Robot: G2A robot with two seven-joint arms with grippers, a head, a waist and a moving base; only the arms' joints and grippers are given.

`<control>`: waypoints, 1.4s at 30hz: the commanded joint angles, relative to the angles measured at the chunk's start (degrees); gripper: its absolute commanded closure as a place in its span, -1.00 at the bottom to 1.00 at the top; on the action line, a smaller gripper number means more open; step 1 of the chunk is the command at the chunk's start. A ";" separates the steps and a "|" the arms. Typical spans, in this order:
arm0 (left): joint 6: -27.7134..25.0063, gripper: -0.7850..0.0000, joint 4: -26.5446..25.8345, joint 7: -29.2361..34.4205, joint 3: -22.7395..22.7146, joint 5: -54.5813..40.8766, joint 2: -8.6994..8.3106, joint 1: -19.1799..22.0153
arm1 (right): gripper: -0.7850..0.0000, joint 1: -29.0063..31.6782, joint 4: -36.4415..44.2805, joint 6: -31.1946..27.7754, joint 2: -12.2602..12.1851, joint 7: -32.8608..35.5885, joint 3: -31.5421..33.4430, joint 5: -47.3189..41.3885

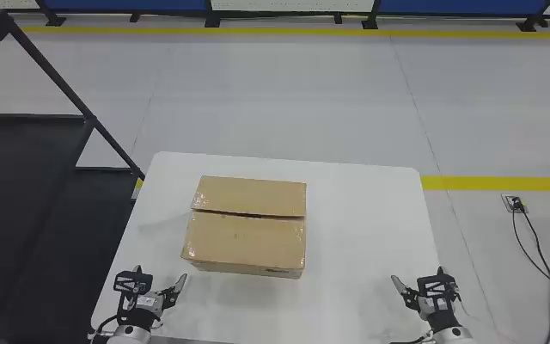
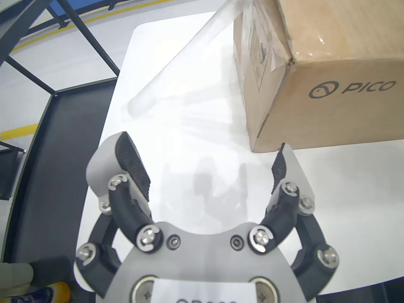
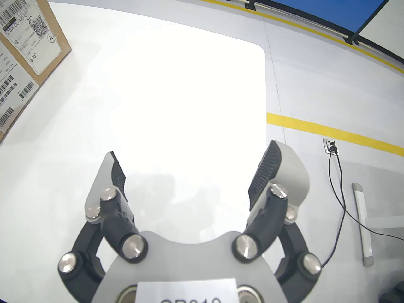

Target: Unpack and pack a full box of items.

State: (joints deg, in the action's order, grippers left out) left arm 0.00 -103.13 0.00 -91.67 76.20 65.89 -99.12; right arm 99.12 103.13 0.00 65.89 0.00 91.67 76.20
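Note:
A brown cardboard box [image 1: 247, 225] stands in the middle of the white table [image 1: 369, 241], its top flaps down with a seam across the top. A loose strip of clear tape [image 2: 202, 36] hangs off one corner of the box [image 2: 322, 32] onto the table. My left gripper [image 1: 148, 291] sits open at the table's near left corner, short of the box, its jaws [image 2: 202, 159] holding nothing. My right gripper [image 1: 427, 288] sits open at the near right corner, well away from the box [image 3: 22, 42], with bare table between its fingers [image 3: 192, 171].
A dark metal frame and black shelf [image 1: 51, 172] stand off the table's left side. A cable [image 1: 528, 241] runs from a floor socket on the right. Yellow floor lines [image 1: 485, 182] lie beyond the table. Wide bare table surrounds the box.

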 commanded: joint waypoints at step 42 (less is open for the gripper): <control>-0.62 -1.00 4.48 -1.24 -0.17 -8.73 0.97 10.17 | -1.00 -13.15 8.18 3.69 2.31 18.92 -7.24 -24.75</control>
State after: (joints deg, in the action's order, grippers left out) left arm -0.53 -98.63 -1.16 -91.93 67.28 66.84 -88.96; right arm 86.86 111.53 3.83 68.12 18.13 84.76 53.46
